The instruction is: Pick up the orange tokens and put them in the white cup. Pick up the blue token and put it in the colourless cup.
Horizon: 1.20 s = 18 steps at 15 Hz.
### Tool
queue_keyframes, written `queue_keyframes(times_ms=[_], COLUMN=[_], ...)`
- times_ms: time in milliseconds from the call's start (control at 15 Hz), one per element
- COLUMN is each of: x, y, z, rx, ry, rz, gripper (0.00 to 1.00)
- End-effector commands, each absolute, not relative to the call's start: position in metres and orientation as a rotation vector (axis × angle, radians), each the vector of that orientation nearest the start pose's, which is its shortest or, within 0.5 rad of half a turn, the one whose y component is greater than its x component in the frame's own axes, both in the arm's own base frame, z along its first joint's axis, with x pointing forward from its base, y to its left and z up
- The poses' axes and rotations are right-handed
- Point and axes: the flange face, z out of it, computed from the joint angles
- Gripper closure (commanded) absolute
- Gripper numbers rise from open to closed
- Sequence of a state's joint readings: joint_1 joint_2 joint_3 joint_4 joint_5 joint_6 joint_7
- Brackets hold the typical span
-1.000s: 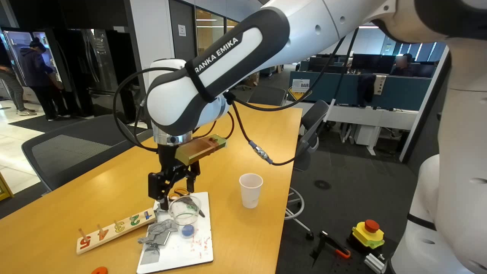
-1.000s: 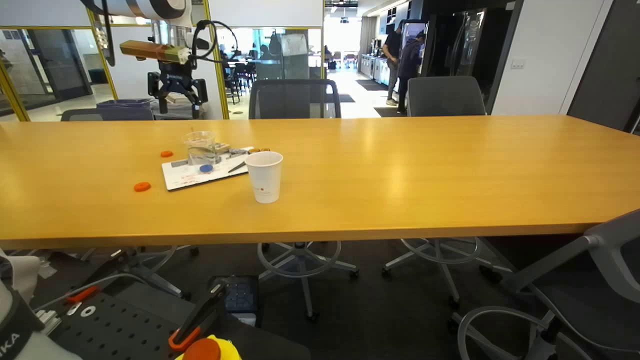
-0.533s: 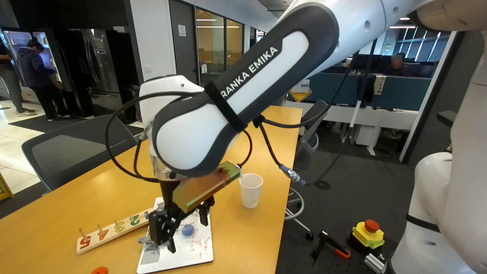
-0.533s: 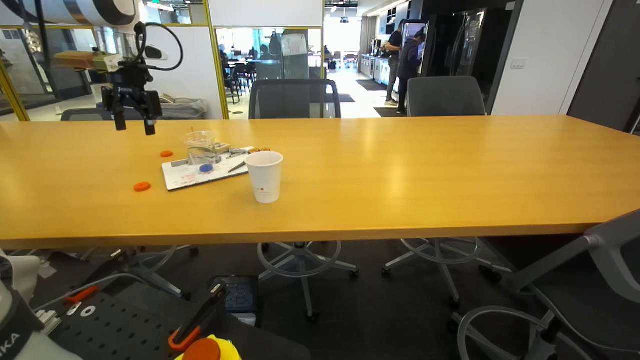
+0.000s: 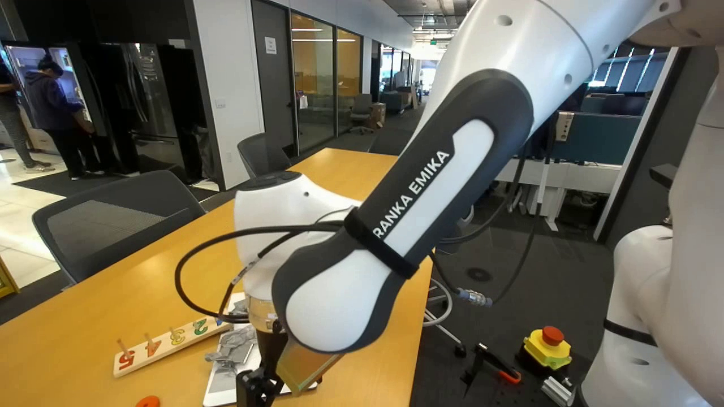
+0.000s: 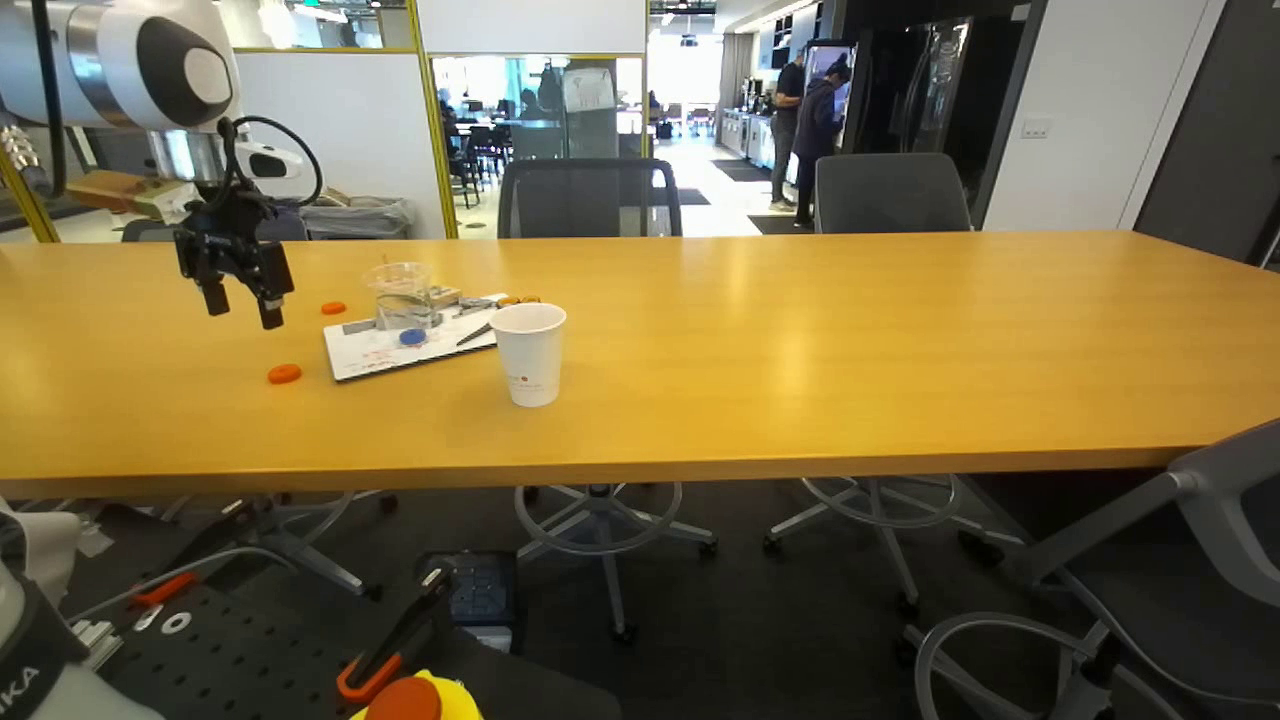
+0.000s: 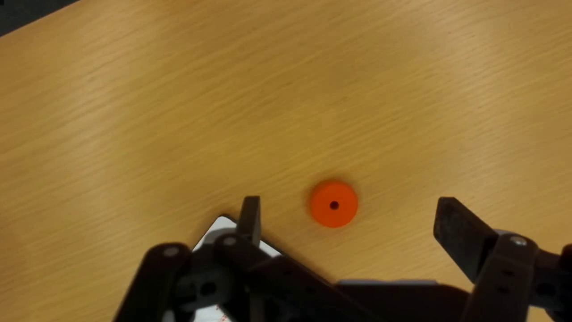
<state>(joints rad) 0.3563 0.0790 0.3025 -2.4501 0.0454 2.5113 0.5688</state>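
In an exterior view: arm (image 5: pixel 418 198) hides part of whiteboard (image 5: pixel 220 397); numbered strip (image 5: pixel 169 346) beside whiteboard, crumpled grey material (image 5: pixel 233 346) on it | In an exterior view: clear cup (image 6: pixel 400 295), blue token (image 6: pixel 412 338) on whiteboard; white cup (image 6: pixel 530 355), orange tokens (image 6: pixel 284 373) off it; counter (image 6: pixel 850 350) beneath, chairs (image 6: pixel 590 200) beyond | Wrist view: tool (image 7: pixel 348 203) jaws spread wide, one of the orange tokens between them, beside whiteboard

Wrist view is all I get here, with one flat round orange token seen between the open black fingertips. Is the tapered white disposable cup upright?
Observer: Yes, in an exterior view the white cup stands upright on the wooden table.
Operator: Any further orange token?
Observer: Yes, an exterior view shows two: a nearer orange token and a farther orange token.
Operator: And the flat round blue token?
Observer: In an exterior view, the blue token lies on the white rectangular board.
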Motion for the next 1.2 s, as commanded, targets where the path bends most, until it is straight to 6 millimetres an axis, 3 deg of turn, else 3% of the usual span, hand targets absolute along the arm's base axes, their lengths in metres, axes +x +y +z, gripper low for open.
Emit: queue_keyframes(times_ms=[0,533,1133], x=[0.373,0.396,0.419], y=[0.297,0.301,0.303], z=[0.246,0.193,0.181], rx=[-3.112,-3.166,-3.113], ry=[-0.077,-0.06,-0.009], rz=[0.008,0.071,0.052], gripper=[0.0,0.0,0.0])
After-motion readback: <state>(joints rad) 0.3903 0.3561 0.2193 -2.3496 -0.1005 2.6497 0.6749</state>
